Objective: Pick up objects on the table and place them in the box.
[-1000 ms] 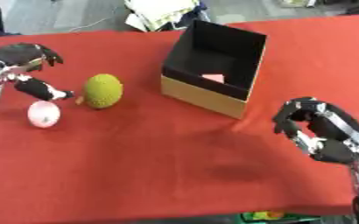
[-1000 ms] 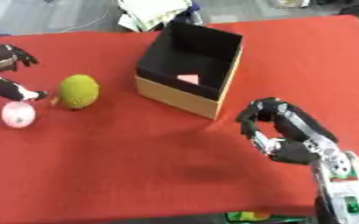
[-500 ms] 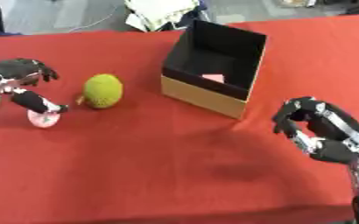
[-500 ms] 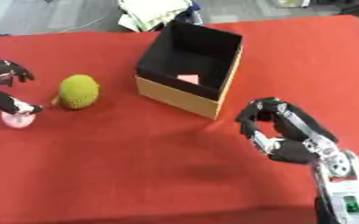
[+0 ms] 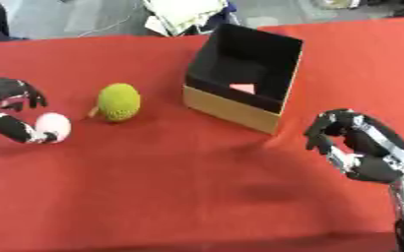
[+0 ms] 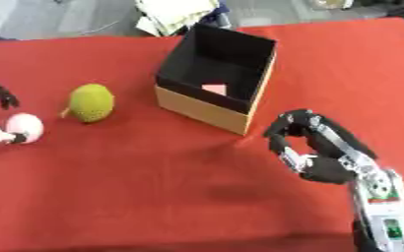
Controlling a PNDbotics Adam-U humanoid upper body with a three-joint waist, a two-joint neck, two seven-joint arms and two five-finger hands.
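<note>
A pale pink ball [image 5: 53, 125] lies on the red table at the far left. My left hand [image 5: 7, 92] is over it: the thumb [image 5: 16, 130] rests against the ball's near side, and the curled fingers hang above and left of it without touching. A bumpy green fruit [image 5: 119, 102] sits just right of the ball. The box [image 5: 227, 106], tan outside and black inside, stands open behind the centre with a small pink thing [image 5: 243, 88] on its floor. My right hand [image 6: 326, 152] hovers right of the box, fingers loosely curled, holding nothing.
The red cloth [image 5: 153, 187] covers the whole table, and its far edge runs behind the box. Papers and clutter [image 5: 184, 12] lie on the floor beyond that edge.
My left hand has dropped towards the pink ball and brought its thumb against it. The ball, the fruit, the box and my right hand have stayed put.
</note>
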